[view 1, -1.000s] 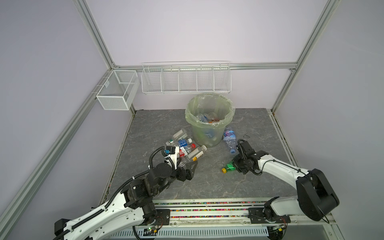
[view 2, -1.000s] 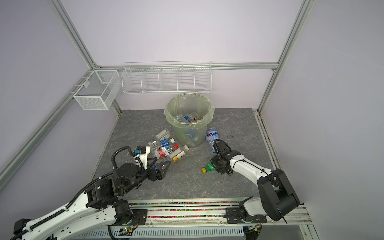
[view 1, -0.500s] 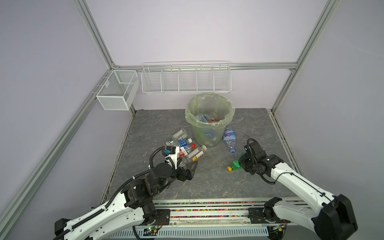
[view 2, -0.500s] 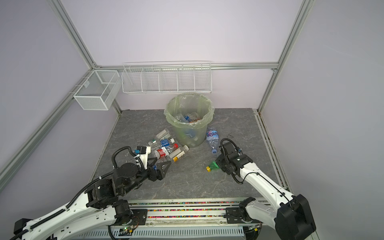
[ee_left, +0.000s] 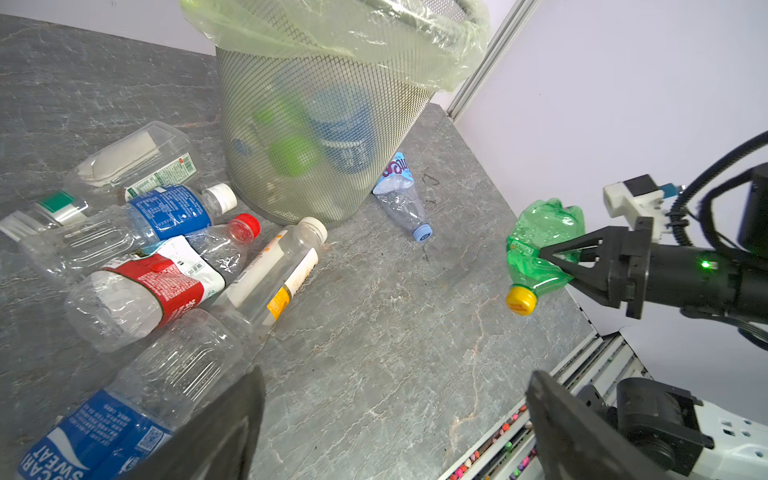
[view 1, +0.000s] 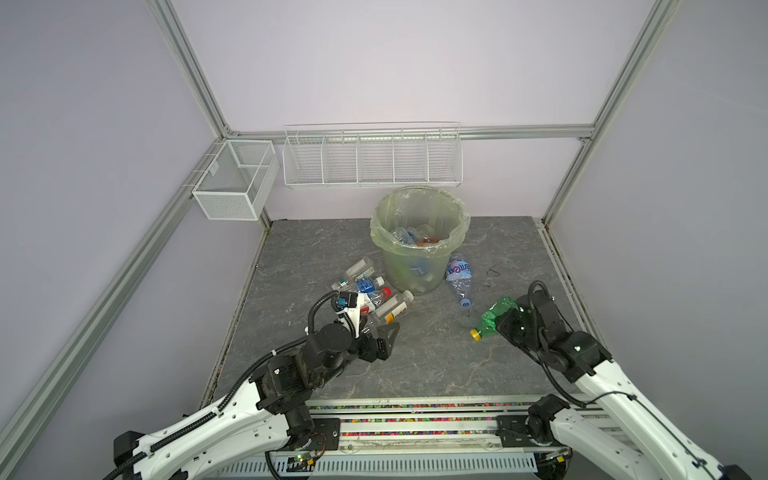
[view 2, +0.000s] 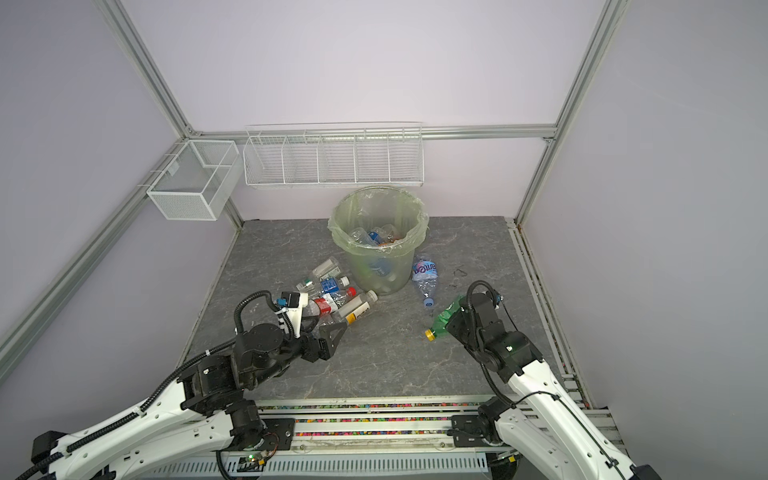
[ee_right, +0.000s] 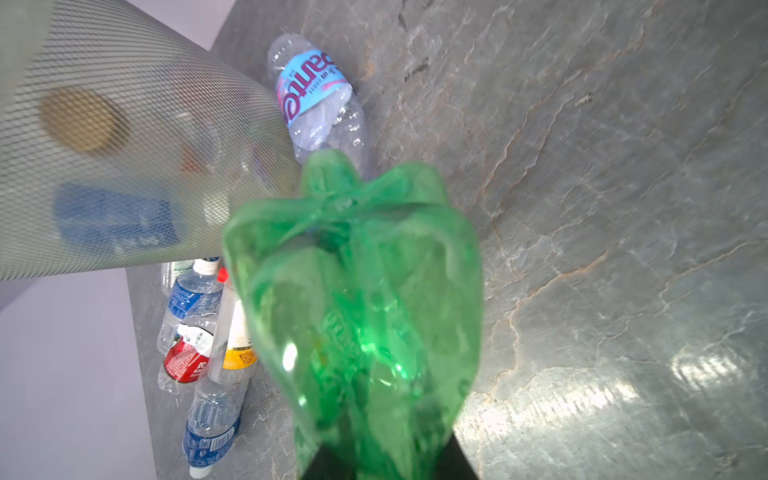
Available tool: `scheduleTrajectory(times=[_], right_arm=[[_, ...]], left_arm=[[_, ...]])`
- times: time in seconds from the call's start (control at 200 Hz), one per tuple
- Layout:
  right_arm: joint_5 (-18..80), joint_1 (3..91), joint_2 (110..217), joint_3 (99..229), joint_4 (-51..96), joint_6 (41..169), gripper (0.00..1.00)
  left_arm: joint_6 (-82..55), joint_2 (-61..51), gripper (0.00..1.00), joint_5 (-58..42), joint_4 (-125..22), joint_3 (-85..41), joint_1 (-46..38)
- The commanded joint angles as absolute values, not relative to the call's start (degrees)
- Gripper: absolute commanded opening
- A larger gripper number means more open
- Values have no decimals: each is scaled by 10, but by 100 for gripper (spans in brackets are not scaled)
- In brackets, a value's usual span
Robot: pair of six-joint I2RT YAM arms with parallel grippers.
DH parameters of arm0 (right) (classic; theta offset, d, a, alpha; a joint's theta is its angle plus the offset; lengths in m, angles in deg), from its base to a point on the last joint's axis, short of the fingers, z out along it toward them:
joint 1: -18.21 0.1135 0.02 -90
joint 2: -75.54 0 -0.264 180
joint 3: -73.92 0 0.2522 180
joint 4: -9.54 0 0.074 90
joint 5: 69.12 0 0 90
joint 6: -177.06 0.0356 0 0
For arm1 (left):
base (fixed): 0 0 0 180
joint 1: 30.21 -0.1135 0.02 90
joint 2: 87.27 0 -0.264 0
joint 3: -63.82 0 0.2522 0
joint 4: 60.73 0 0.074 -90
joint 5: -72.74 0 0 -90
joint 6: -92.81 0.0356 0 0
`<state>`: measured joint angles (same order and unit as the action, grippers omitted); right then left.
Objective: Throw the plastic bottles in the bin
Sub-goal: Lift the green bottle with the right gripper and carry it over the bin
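Bin (view 1: 409, 270): stood at the back of the grey tabletop (view 1: 424, 361), lined with a thin green bag.
Already binned: I counted several clear bottles through the rim and the see-through wall; the exact number could not be told.
Green bottle (view 1: 492, 318): crushed, yellow cap pointing down, held to the right of the bin and well short of its rim.
Right gripper (ee_left: 548, 259): fingers pinched on the green bottle's middle; the bottle looked clear of the tabletop.
Left gripper (view 1: 384, 338): fingers spread wide, holding nothing, low beside the pile.
Pile (view 1: 370, 291): about six bottles lay together left of the bin, with blue, red and yellow labels.
Stray bottle (view 1: 458, 276): pale blue label, lying against the bin's right side.
Progress: I judged it partly done, with one bottle in hand and roughly seven to go.
Change over the last second: the green bottle went from lying on the tabletop to lifted and drawn rightward; the left arm moved only slightly.
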<state>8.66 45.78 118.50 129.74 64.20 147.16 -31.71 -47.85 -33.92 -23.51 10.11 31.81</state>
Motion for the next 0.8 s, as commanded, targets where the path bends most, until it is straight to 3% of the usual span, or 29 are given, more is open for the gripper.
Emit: scheduleTrajectory(times=[0.0, 0.4, 0.795], right_arm=[[61, 458, 1152, 1315, 666, 1420, 6], [26, 458, 1097, 1402, 702, 1283, 6], [63, 459, 1165, 1510, 648, 1199, 6]], left_arm=[[-328, -474, 97, -337, -250, 100, 323], [-334, -461, 97, -343, -258, 108, 330], [-334, -462, 98, -350, -256, 135, 331]])
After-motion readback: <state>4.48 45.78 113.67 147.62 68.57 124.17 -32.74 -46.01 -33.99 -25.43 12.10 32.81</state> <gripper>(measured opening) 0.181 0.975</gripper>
